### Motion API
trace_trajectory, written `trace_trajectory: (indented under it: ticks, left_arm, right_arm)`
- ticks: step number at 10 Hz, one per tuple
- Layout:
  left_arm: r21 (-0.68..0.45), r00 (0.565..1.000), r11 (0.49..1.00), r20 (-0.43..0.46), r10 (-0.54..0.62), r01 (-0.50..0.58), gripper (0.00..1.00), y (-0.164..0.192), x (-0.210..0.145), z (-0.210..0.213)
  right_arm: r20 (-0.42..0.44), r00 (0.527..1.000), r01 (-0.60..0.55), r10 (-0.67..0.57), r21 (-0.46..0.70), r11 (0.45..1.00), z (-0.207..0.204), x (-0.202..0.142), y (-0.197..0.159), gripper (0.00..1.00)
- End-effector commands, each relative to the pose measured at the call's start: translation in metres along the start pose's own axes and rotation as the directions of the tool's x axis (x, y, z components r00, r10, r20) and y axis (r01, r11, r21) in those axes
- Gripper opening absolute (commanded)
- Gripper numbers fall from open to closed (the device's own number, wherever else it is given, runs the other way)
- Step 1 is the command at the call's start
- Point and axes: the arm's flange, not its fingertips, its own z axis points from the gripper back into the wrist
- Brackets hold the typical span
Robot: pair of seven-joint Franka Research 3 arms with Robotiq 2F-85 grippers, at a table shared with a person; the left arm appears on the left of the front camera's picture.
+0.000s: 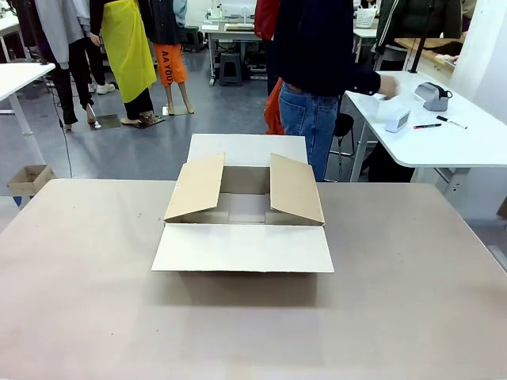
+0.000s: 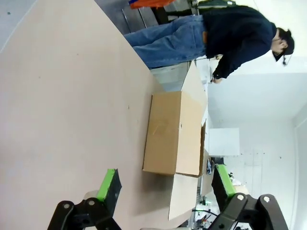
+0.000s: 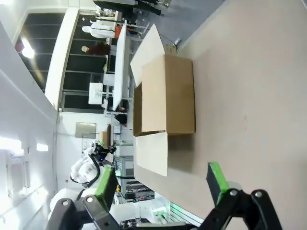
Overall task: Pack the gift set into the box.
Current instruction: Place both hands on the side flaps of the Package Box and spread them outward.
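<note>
Corrugated brown cardboard, the box (image 1: 242, 247) sits at the middle of the table (image 1: 79, 301), flaps splayed. I judge it light and stiff-walled but floppy at the flaps, so best held by a side wall. My left gripper (image 2: 165, 179) and right gripper (image 3: 160, 175) both gape, empty.

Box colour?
Box: plain brown cardboard. Shows best in the front view.

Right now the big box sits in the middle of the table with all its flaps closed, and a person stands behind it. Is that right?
Not quite. The box does sit in the middle of the table with a person behind it, but its flaps are open, not closed. The front view shows all four spread apart.
</note>
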Motion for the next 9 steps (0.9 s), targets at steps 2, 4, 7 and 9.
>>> trace_trajectory:
  ticks: [2, 4, 7, 9]
  left_arm:
    - [0.087, 0.960, 0.957, -0.083, -0.268, 0.275, 1.00, -0.087, -0.020, -0.046]
    - [0.028, 0.793, 0.827, -0.302, -0.529, 0.562, 1.00, -0.175, -0.063, -0.123]
    - [0.060, 0.617, 0.698, -0.526, -0.585, 0.713, 1.00, -0.229, -0.110, -0.227]
    - [0.132, 0.570, 0.646, -0.622, -0.537, 0.752, 1.00, -0.225, -0.128, -0.262]
  right_arm:
    - [-0.176, 0.957, -0.260, 0.230, -0.172, 0.950, -0.089, -0.005, 0.069, 1.00]
    - [-0.355, 0.849, -0.480, 0.391, -0.208, 0.852, -0.208, -0.040, 0.124, 1.00]
    - [-0.474, 0.620, -0.764, 0.625, -0.181, 0.619, -0.289, -0.120, 0.144, 1.00]
    - [-0.308, 0.619, -0.782, 0.723, -0.146, 0.607, -0.273, -0.123, 0.135, 1.00]
